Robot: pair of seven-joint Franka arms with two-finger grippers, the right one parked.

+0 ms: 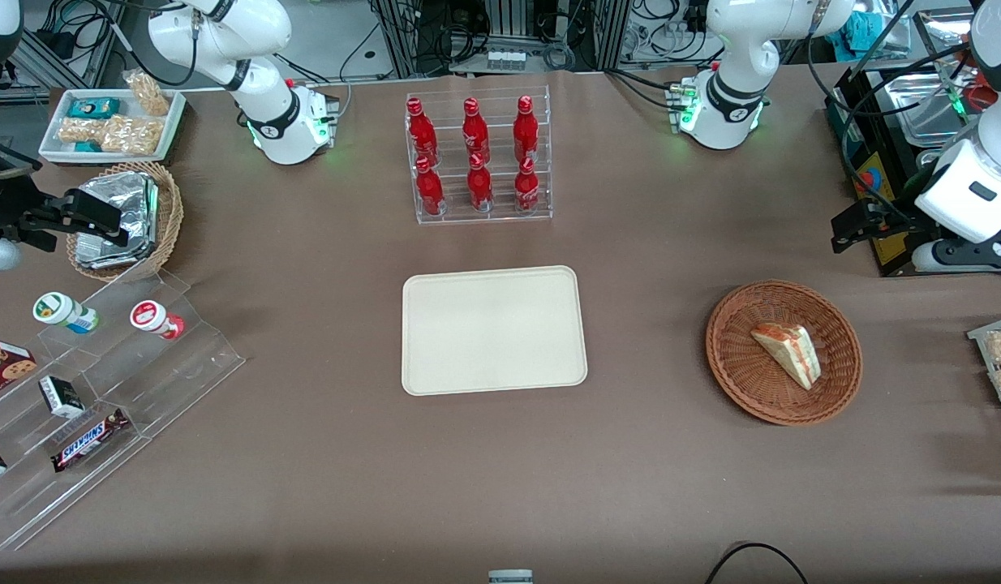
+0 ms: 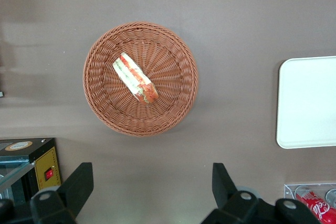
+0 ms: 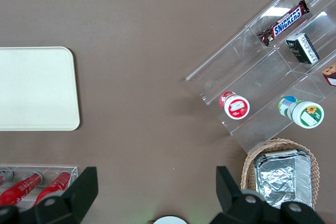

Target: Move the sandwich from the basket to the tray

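Sandwich [image 1: 787, 354] lies in basket [image 1: 783, 352] w/ filling edge showing, toward working arm's end of bench [image 1: 322, 470]. Tray [image 1: 493, 330] sits mid-bench, well apart from basket, nothing on it. Farther from front cam: rack of red bottles [image 1: 477, 156]. End effector [image 2: 152, 190] hangs above bench just beside basket, fingers [image 2: 79, 184] spread wide, released, not touching anything.

1. Front view: high, angled down over the whole table; tray [image 1: 494, 330] central, basket [image 1: 784, 351] at 3 o'clock of it.
2. Left wrist view: straight down, closer, above basket [image 2: 140, 78]; gripper [image 2: 152, 188] fingers spread wide; tray [image 2: 307, 102] edge shared.
3. Right wrist view: straight down, shares tray [image 3: 37, 88].
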